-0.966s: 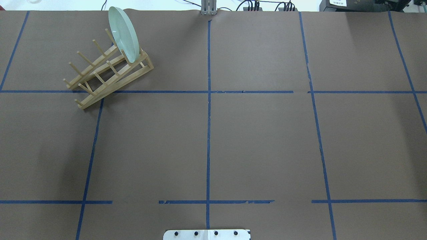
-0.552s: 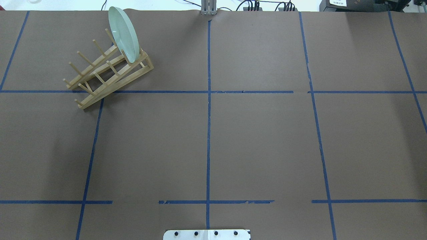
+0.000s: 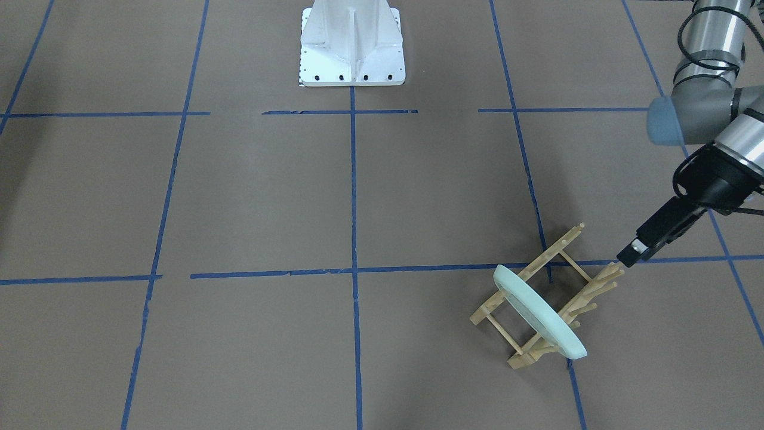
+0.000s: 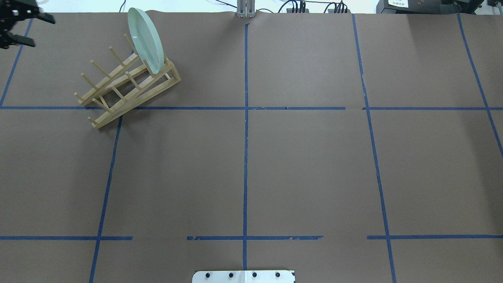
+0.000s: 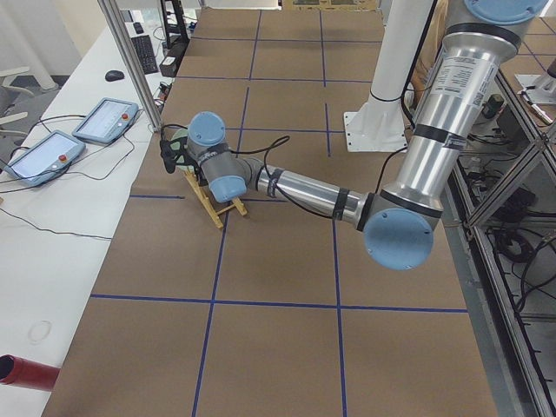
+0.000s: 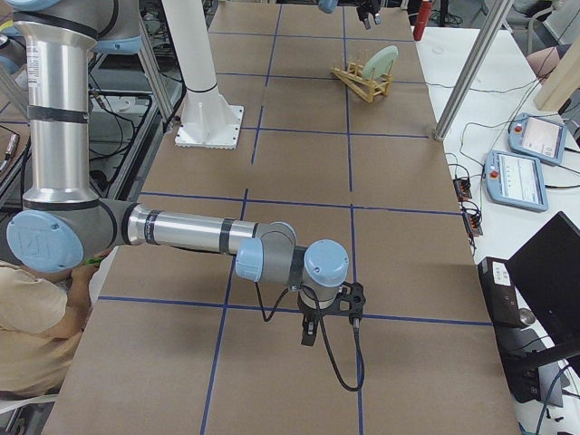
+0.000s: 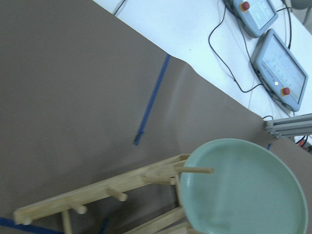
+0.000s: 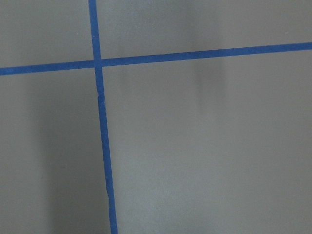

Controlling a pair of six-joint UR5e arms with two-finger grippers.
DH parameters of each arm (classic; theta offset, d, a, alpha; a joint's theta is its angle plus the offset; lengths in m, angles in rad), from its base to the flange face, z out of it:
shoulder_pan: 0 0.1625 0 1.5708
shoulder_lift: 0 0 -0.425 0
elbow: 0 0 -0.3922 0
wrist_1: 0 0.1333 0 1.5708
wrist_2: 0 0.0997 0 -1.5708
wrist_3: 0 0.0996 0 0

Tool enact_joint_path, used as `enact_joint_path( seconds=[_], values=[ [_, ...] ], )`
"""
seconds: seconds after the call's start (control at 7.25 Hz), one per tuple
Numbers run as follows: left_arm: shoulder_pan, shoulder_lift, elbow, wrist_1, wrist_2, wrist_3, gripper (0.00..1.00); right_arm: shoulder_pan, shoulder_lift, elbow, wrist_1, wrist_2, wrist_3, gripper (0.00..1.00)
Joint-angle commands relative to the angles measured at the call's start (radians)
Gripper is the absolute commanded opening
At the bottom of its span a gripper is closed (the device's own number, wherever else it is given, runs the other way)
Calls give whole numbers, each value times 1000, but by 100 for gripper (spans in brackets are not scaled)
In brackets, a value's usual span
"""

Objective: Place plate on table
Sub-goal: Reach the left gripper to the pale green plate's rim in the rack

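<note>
The pale mint-green plate (image 4: pixel 145 39) stands on edge in the far end slot of a light wooden peg rack (image 4: pixel 125 84) on the brown table (image 4: pixel 306 165) at the far left. My left gripper (image 4: pixel 44 33) is open and empty at the top left edge of the overhead view, left of the plate and apart from it. In the front-facing view the left gripper (image 3: pixel 627 258) hangs just above the rack's end pegs, up and right of the plate (image 3: pixel 540 310). The left wrist view shows the plate (image 7: pixel 248 190) on the rack (image 7: pixel 97 195). My right gripper (image 6: pixel 308 331) hangs over bare table far from the rack; it is open.
The white pedestal base (image 3: pixel 352 48) stands at the near middle edge of the table. Blue tape lines cross the table. Two teach pendants (image 7: pixel 278 63) and cables lie on the white bench beyond the table's far edge.
My left gripper has come into the overhead view at the top left corner; before it was out of view. The plate and rack have not moved.
</note>
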State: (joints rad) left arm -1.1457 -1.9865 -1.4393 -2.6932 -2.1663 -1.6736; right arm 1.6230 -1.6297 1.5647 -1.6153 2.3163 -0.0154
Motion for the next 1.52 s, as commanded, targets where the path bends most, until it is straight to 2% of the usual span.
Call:
enact_joint_path(
  seconds=[0.0, 0.28, 0.55, 0.83, 1.1, 1.24, 1.38],
  values=[
    [38, -84, 103, -147, 111, -185, 98, 0, -1, -2, 0, 0, 0, 100],
    [41, -153, 218, -226, 118, -242, 97, 0, -1, 0, 0, 0, 0, 100],
    [46, -170, 255, -269, 135, -337, 96, 0, -1, 0, 0, 0, 0, 100],
    [64, -213, 298, -270, 141, -340, 94, 0, -1, 0, 0, 0, 0, 100],
    [87, -221, 298, -271, 145, -340, 92, 0, -1, 0, 0, 0, 0, 100],
    [105, -224, 298, -272, 178, -340, 83, 0, -1, 0, 0, 0, 0, 100],
    [116, -222, 298, -272, 186, -340, 69, 0, 1, 0, 0, 0, 0, 100]
  ],
)
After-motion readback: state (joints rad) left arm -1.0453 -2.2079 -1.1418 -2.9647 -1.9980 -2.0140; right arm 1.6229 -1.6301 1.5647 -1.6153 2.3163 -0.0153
